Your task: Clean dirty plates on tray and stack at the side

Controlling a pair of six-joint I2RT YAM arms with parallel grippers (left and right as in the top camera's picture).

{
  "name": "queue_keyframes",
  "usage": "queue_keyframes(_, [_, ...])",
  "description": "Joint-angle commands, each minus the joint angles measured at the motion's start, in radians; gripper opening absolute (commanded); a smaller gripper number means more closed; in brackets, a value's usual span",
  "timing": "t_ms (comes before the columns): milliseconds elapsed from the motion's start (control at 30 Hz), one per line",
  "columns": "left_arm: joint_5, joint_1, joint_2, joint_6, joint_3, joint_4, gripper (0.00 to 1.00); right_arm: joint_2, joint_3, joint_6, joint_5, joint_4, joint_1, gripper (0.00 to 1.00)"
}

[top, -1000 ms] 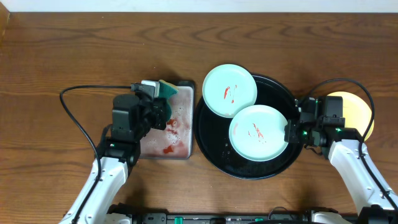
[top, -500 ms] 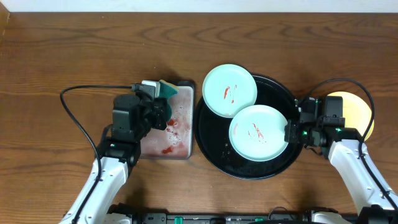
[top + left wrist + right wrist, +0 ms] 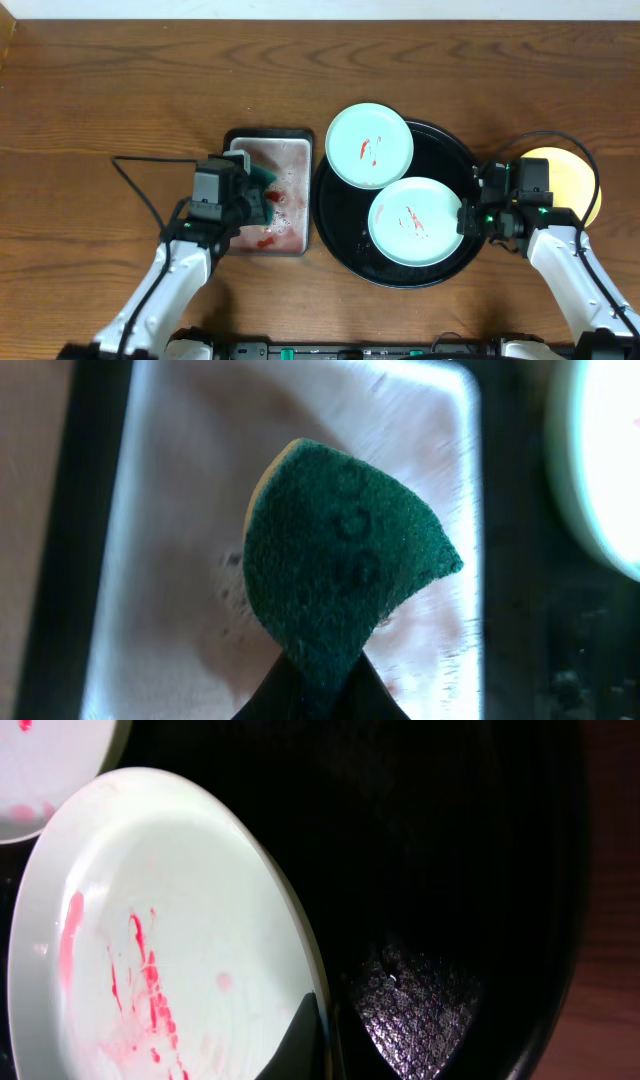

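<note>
Two mint-green plates with red smears are on the black tray (image 3: 345, 235): one (image 3: 369, 146) leans over its far-left rim, the other (image 3: 414, 218) lies in the middle. The pale yellow plate (image 3: 573, 178) sits on the wood at the right, partly hidden by my right arm. My right gripper (image 3: 466, 216) is shut on the right rim of the middle plate (image 3: 150, 950); the tray shows in the right wrist view (image 3: 450, 870). My left gripper (image 3: 262, 195) is shut on a green sponge (image 3: 335, 565) above the silver tray (image 3: 290, 148).
The silver rectangular tray (image 3: 170, 510) left of the black tray holds red sauce smears. A black cable (image 3: 135, 180) loops across the wood at the left. The left arm (image 3: 180, 270) and right arm (image 3: 570, 265) reach in from the front edge.
My left gripper with the sponge has pulled back toward the front over the silver tray, uncovering its far part. The right gripper and middle plate have moved slightly toward the front.
</note>
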Motion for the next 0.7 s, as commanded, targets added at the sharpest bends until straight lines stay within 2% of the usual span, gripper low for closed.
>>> queue_keyframes(0, [0.011, -0.003, 0.04, -0.072, 0.005, 0.001, 0.07, 0.008, -0.03, -0.013, -0.006, 0.011, 0.007, 0.01])
queue_keyframes(333, [0.147, -0.028, 0.018, -0.073, 0.089, -0.025, 0.07, 0.008, -0.109, -0.011, -0.014, 0.055, 0.007, 0.01])
queue_keyframes(567, [0.145, -0.196, 0.019, -0.09, 0.099, 0.011, 0.07, 0.008, -0.124, -0.001, -0.021, 0.081, 0.007, 0.01])
queue_keyframes(667, [0.145, -0.293, 0.019, -0.122, 0.099, 0.098, 0.07, 0.008, -0.124, -0.001, -0.021, 0.081, 0.007, 0.01])
